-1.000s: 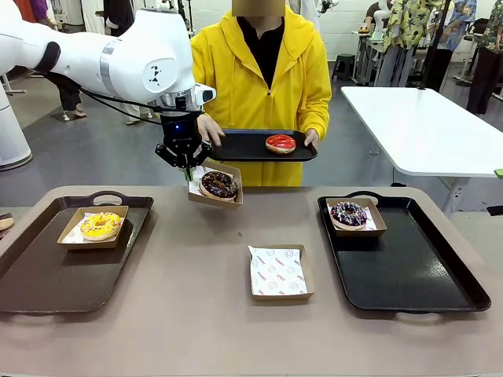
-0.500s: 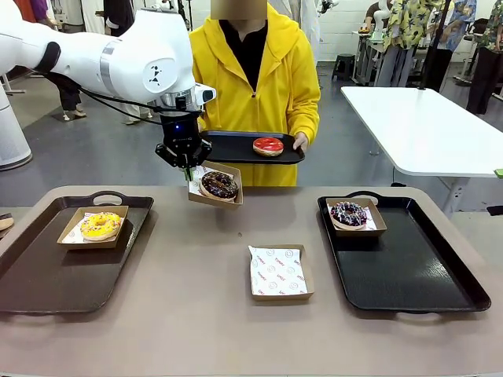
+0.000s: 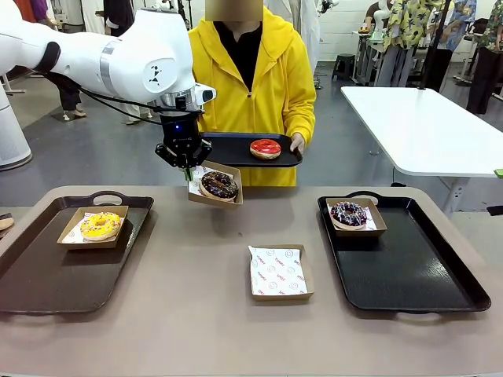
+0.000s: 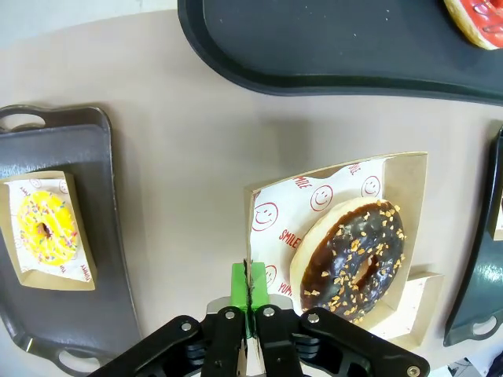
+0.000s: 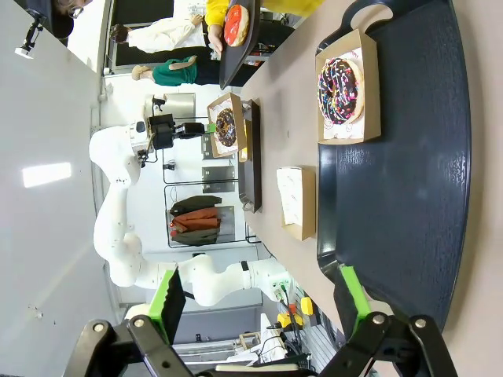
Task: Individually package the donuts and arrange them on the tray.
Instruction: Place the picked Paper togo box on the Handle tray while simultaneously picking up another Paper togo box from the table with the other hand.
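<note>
The right tool (image 5: 259,297) is spread wide and empty beside a dark tray (image 5: 409,196), with the boxed purple donut (image 5: 339,89) beyond its fingers. The left tool (image 4: 250,310) pinches the rim of a cardboard box (image 4: 410,204) carrying the chocolate donut (image 4: 350,259) above the desk (image 4: 189,157). The boxed yellow donut (image 4: 47,228) lies off to its side, and the red donut (image 3: 266,148) sits just behind it on a person's tray (image 3: 228,148).

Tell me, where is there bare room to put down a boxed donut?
Most of the right tray is bare, nearer than the purple donut. The left tray likewise, nearer than the yellow donut. Bare table lies between left tray and empty box. Crowded: the far edge, under the person's tray.
</note>
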Motion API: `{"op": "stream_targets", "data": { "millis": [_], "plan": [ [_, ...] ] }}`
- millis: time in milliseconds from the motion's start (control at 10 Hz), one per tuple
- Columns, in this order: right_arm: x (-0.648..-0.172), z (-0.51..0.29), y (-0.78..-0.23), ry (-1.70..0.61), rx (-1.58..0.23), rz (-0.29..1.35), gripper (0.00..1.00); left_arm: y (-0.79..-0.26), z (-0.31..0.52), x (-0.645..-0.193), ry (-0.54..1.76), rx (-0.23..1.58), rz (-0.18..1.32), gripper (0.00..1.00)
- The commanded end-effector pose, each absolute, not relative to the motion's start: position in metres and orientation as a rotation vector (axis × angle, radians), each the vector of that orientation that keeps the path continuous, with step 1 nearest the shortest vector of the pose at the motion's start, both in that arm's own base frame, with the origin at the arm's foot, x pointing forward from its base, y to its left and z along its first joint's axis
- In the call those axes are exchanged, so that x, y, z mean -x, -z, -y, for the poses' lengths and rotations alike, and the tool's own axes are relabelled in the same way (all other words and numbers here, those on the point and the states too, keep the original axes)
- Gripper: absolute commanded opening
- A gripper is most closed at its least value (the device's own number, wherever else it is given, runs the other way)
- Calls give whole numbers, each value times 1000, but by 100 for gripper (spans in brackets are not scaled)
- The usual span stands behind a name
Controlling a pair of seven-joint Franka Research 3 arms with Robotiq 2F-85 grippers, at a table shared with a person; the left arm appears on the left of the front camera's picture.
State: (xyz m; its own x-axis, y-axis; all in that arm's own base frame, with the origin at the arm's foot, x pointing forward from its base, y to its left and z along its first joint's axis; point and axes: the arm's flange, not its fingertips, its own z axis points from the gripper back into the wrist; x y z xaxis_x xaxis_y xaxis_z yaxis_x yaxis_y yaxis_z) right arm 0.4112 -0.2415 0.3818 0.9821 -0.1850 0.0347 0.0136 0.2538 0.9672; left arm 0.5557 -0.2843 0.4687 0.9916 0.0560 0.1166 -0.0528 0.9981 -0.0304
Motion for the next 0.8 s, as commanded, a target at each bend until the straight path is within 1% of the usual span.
{"op": "stream_targets", "data": {
  "millis": [0,200,400,700],
  "plan": [
    [-415,236,-390,113,-1289,161,100,-471,279,-554,-16,46,118,1],
    [-422,207,-420,50,-1181,149,100,-483,264,-531,45,81,83,1],
    [-436,160,-453,-14,-1046,101,100,-501,236,-498,93,67,56,1],
    [-461,78,-474,-61,-854,42,100,-509,198,-463,95,45,61,1]
  ]
}}
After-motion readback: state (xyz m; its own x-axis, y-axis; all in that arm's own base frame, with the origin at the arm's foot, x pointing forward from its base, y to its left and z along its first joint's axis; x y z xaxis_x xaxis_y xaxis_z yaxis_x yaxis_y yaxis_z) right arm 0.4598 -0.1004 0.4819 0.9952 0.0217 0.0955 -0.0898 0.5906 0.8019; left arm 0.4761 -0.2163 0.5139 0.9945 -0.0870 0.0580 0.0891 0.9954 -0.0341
